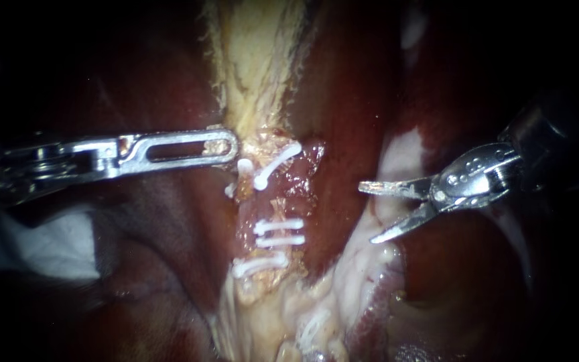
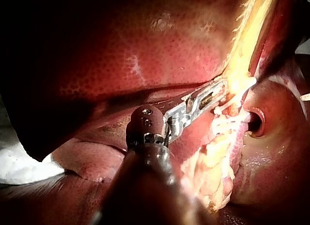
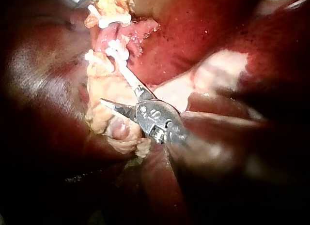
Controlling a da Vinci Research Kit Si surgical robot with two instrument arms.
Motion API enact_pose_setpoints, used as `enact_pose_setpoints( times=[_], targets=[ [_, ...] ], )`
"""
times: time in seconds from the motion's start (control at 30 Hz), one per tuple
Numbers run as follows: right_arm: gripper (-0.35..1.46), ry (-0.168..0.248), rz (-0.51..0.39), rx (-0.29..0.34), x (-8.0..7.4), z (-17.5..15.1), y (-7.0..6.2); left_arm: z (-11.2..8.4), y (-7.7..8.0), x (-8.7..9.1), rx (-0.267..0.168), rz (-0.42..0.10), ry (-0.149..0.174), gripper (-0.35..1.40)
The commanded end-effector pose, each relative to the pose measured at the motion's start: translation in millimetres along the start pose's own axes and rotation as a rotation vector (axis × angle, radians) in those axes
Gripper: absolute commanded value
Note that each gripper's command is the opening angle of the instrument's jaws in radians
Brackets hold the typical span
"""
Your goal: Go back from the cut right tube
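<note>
Endoscope view: the clipped tube (image 1: 273, 211) runs top to bottom at centre, with white clips (image 1: 279, 231) crossing it. At its upper end the left instrument (image 1: 226, 144) is closed on pale tissue (image 1: 249, 137). Well apart, the right instrument (image 1: 368, 213) has its blades spread and empty. Left wrist view: closed jaws grip pale tissue. Right wrist view: spread blades lie near the clips.

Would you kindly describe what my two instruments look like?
Left instrument: shiny silver metal, with a long, flat, round-ended tip that has a lengthwise slot, behind it a jointed steel wrist. Right instrument: also silver, with two slim pointed blades from a riveted pivot, on a dark shaft.
</note>
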Motion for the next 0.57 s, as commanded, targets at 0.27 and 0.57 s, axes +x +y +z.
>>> enact_pose_setpoints(
  times=[0.27,0.57],
  targets=[
    [1.43,0.007,0.000,-0.002,0.0,-0.1,0.0,0.3,0.4,-0.2,0.000,0.001,0.001,-0.35],
    [1.43,0.007,0.000,-0.001,-0.1,-0.2,0.0,0.2,0.4,-0.2,0.001,0.001,0.002,-0.35]
  ],
)
